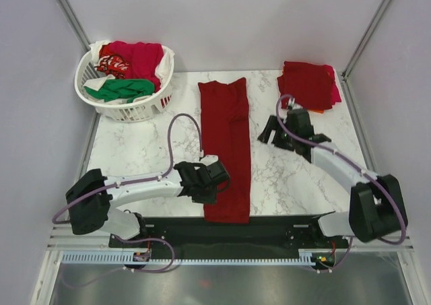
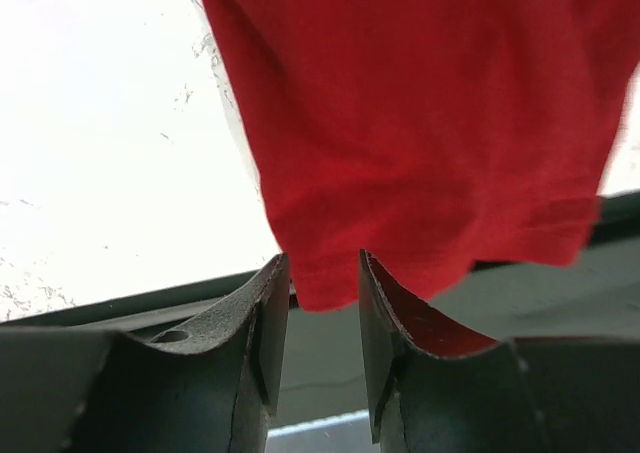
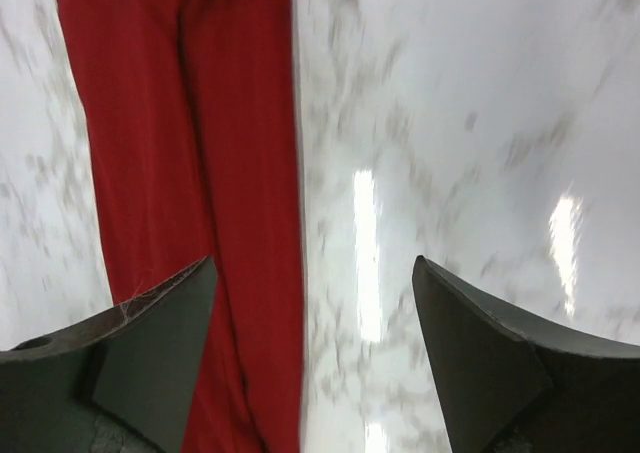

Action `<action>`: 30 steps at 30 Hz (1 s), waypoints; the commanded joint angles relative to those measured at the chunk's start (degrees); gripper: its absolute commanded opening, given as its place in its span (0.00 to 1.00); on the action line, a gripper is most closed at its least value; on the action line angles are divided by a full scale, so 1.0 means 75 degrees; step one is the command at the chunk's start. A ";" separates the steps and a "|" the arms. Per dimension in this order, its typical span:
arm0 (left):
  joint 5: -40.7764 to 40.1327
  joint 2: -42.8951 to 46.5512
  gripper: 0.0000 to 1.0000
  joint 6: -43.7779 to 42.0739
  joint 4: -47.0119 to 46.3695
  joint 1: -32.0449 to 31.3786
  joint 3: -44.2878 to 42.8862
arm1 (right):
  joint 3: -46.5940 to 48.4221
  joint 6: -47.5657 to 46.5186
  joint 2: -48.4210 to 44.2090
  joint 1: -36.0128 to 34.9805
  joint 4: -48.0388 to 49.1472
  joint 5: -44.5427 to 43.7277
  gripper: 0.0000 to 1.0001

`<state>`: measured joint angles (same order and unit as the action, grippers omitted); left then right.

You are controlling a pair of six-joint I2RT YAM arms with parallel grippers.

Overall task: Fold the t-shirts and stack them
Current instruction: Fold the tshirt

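A dark red t-shirt (image 1: 227, 150), folded lengthwise into a long strip, lies down the middle of the marble table (image 1: 141, 150). Its near hem hangs over the front edge. My left gripper (image 1: 214, 177) is at the strip's left edge near the front. In the left wrist view the gripper (image 2: 323, 263) is open, with the shirt's hem (image 2: 420, 153) just at its fingertips and not pinched. My right gripper (image 1: 269, 135) is open wide above bare table just right of the strip. In the right wrist view the gripper (image 3: 313, 263) has the shirt (image 3: 200, 173) under its left finger.
A stack of folded dark red shirts (image 1: 310, 84) with an orange edge underneath sits at the back right. A white lattice basket (image 1: 128, 110) at the back left holds crimson-pink (image 1: 138, 56), green (image 1: 124, 89) and white shirts. Walls close off both sides.
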<state>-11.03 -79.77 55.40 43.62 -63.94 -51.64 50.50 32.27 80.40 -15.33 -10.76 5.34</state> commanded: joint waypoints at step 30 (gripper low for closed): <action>-0.0698 -0.1189 0.02 0.1274 -0.1151 -0.0849 0.0709 | -0.5268 0.3840 -0.4617 -0.5196 -0.0230 -0.0032 0.48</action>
<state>-14.74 -88.42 61.69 35.38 -69.80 -48.01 12.10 55.27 42.92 -50.98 -17.30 8.75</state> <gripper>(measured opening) 0.034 0.479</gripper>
